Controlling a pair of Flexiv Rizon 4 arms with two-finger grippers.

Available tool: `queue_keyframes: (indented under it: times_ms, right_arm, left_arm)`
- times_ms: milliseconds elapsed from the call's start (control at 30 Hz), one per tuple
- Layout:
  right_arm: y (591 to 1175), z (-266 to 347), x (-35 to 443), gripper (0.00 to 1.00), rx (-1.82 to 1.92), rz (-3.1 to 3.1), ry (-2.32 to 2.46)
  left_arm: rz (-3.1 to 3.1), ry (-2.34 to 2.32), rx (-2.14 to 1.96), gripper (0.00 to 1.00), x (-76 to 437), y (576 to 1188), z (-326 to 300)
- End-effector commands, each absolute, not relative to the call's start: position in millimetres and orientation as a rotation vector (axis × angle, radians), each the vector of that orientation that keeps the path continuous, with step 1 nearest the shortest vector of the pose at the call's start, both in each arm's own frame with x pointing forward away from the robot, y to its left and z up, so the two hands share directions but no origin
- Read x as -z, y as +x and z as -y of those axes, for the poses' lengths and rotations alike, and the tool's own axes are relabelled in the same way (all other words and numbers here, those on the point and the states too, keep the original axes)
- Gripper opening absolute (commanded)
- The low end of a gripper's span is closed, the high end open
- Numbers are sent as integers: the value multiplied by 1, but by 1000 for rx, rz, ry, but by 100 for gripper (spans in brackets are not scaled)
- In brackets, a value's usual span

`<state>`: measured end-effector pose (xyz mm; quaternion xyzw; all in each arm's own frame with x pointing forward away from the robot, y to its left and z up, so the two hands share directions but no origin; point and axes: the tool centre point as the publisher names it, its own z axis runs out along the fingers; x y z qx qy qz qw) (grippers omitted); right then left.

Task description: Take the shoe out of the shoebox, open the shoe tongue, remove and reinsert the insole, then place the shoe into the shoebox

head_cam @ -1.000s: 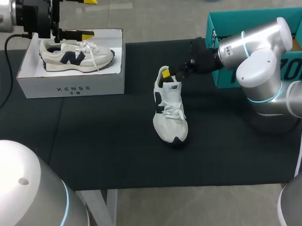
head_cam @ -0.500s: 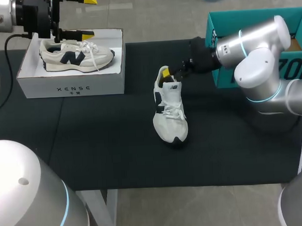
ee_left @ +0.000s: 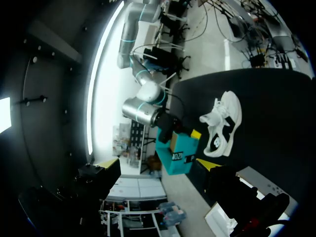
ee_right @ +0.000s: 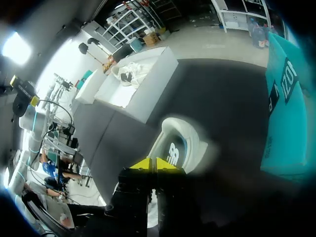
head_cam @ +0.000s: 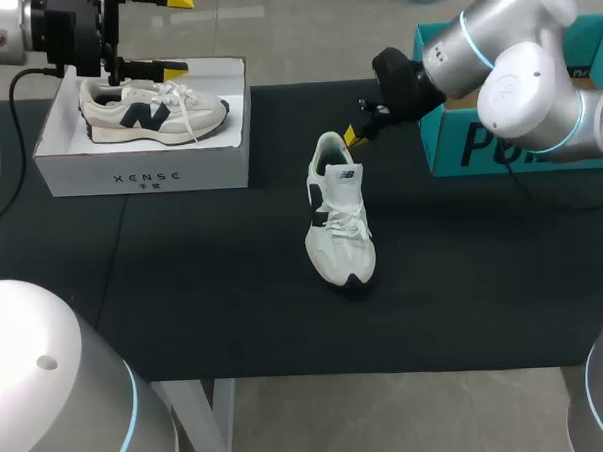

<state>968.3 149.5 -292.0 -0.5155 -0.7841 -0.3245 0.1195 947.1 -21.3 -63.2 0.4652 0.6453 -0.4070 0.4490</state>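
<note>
Sneaker out, tongue next
Head view: white sneaker lies mid-frame on the desk; right gripper, pinched shut, empty, by its heel; left gripper, spread wide, empty, upper left over the shoebox. Left wrist view: sneaker far ahead. Right wrist view: heel just ahead; I'd part the tips before reaching in.

You have an off-white shoe with dark navy side marks and a dark toe edge on the black table cover. A cream shoe with the same navy mark sits in the white shoebox, which carries dark lettering. The teal box has dark print. The left gripper and right gripper are black with bright yellow tips.
</note>
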Motion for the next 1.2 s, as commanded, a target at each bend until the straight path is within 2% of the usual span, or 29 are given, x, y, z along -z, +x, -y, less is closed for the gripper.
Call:
queue_keyframes:
  times_ms: [33,267,367,867,1200]
  right_arm:
    - [971,-151,281,0,462,2522,-1611]
    - [971,-151,281,0,462,2522,-1611]
    - [972,-149,282,0,302,2476,-1816]
    - [982,-171,311,0,-194,2582,-2204]
    - [991,-168,345,0,-264,2554,-2246]
  left_arm:
    - [-1598,1154,1005,100,63,948,21]
    - [-1598,1154,1005,100,63,948,21]
    - [-1598,1154,1005,100,63,948,21]
    - [-1598,1154,1005,100,63,948,21]
    - [-1598,1154,1005,100,63,948,21]
